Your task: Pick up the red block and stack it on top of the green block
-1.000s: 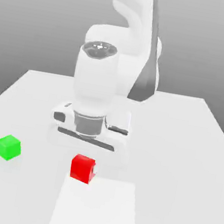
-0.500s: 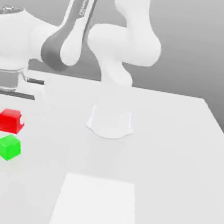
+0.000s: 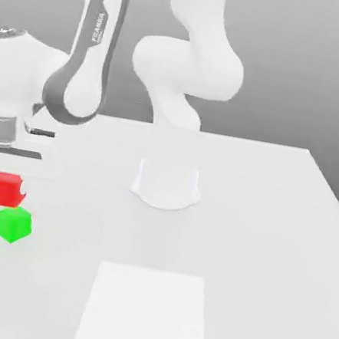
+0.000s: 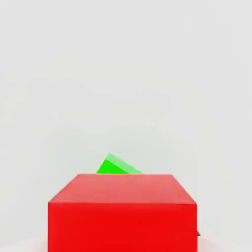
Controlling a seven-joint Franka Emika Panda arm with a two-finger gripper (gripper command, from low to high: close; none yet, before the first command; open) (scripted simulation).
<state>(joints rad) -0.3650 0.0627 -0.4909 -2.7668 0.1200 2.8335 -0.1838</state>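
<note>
Worktop (image 3: 269,244) pale, flat. Tool (image 3: 4,176) clamped on the red block (image 3: 6,189), which hangs just above the green block (image 3: 13,224) at the exterior view's left, apparently not touching. Red block looks rigid, light, smooth-faced; flat opposite sides suit the grip, though it could slip.

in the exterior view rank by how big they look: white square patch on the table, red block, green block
1. white square patch, by far the largest.
2. red block and green block look alike in size, so no ranking between them.
</note>
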